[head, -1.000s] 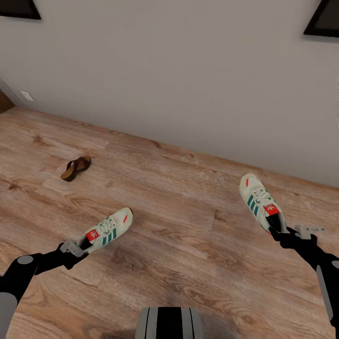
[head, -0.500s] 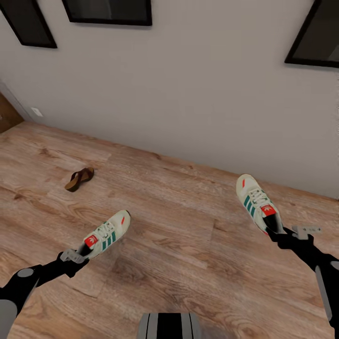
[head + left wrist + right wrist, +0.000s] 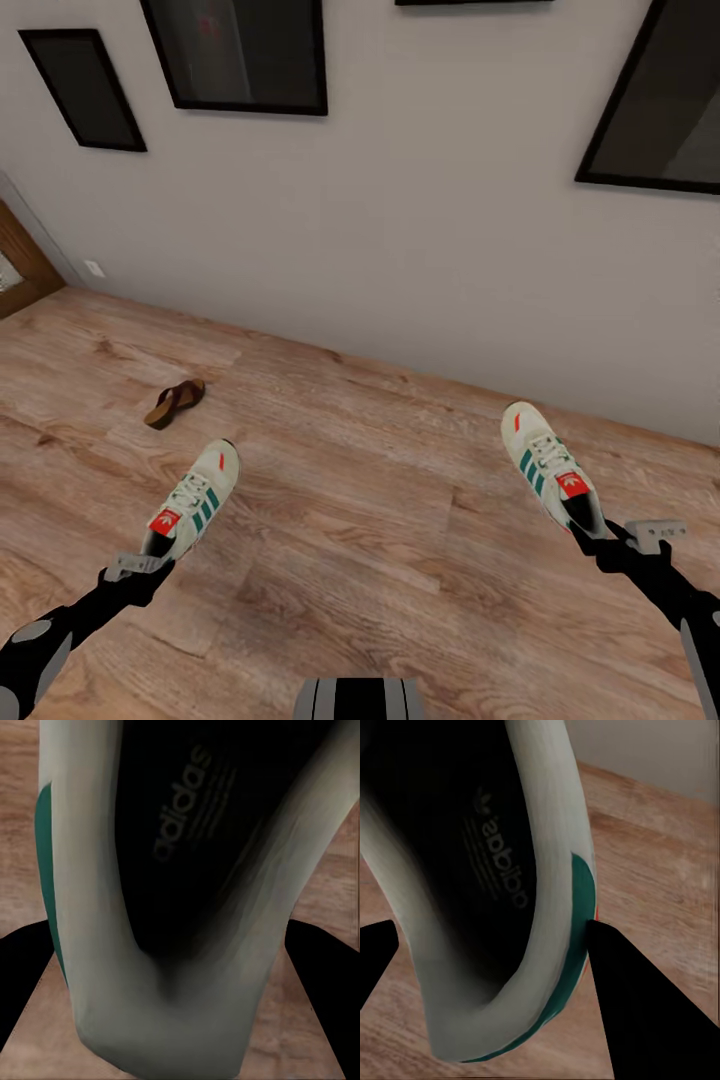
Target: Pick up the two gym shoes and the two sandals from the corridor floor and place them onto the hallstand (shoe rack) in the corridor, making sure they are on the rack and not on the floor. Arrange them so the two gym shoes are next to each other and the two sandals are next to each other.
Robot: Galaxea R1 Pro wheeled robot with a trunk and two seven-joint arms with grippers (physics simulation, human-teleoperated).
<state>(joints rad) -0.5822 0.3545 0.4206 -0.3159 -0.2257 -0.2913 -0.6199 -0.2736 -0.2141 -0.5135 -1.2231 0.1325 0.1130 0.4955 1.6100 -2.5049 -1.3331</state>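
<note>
Apparently, each gripper, left (image 3: 150,560) and right (image 3: 592,535), clamps a gym shoe's heel.

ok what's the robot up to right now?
It has a gym shoe in each gripper. The left gripper grips the heel of the left sneaker, and the right gripper grips the heel of the right sneaker. One brown sandal lies on the wood floor further off to the left, near the wall. The shoe rack isn't reached yet.
</note>
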